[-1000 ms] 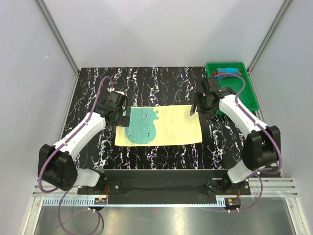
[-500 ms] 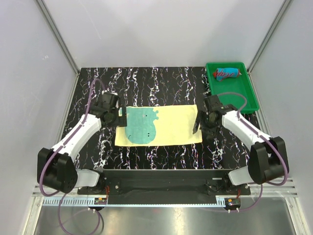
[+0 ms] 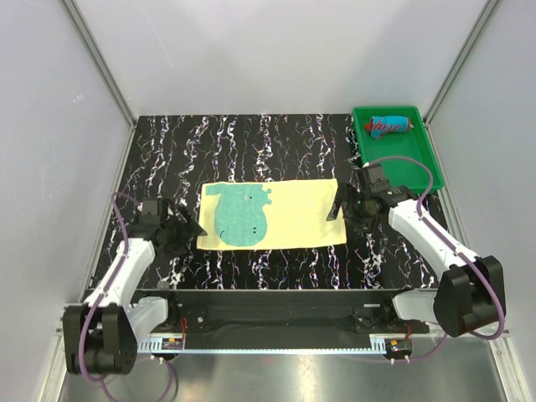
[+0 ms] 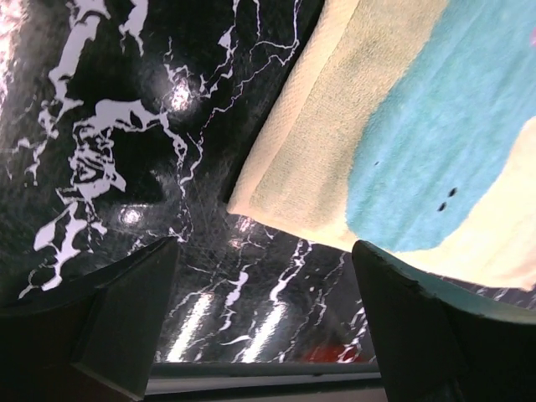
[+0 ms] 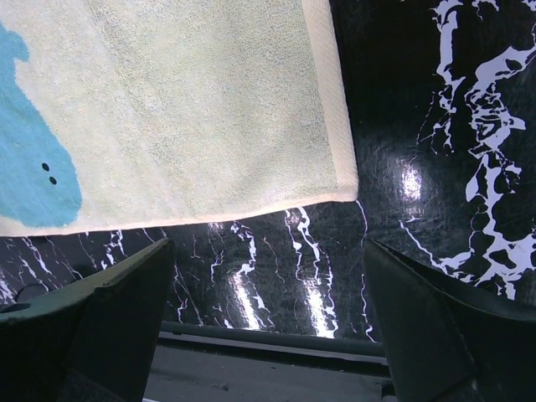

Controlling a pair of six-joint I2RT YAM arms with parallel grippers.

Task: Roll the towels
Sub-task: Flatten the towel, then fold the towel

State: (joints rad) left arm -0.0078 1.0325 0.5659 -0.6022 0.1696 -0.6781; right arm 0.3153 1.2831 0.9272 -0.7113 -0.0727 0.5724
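Top external view: a pale yellow towel [image 3: 289, 219] with a teal-green patch [image 3: 239, 216] on its left half lies flat and unrolled at the middle of the black, white-veined worktop [image 3: 251, 142], its long sides running left to right. The second towel [image 3: 389, 126], blue with red markings, sits as a short roll at the far end of the green tray [image 3: 410, 167], which stands at the worktop's far right corner, well apart from the flat cloth. The left hand [image 3: 188, 232] is low over the worktop just beside the yellow towel's near left corner, fingers pointing toward it. The right hand [image 3: 335, 209] is at the towel's right edge.

Left wrist view: the left hand [image 4: 266, 247] is spread wide with nothing between its fingers [image 4: 126, 310]; the towel's [image 4: 335, 151] corner lies just ahead of them on bare worktop.

Right wrist view: the right hand [image 5: 268, 243] is likewise spread wide and holds nothing; the towel's [image 5: 193, 100] near right corner lies flat just beyond its fingers [image 5: 419, 318], its hemmed edge plain against the dark, glossy surface
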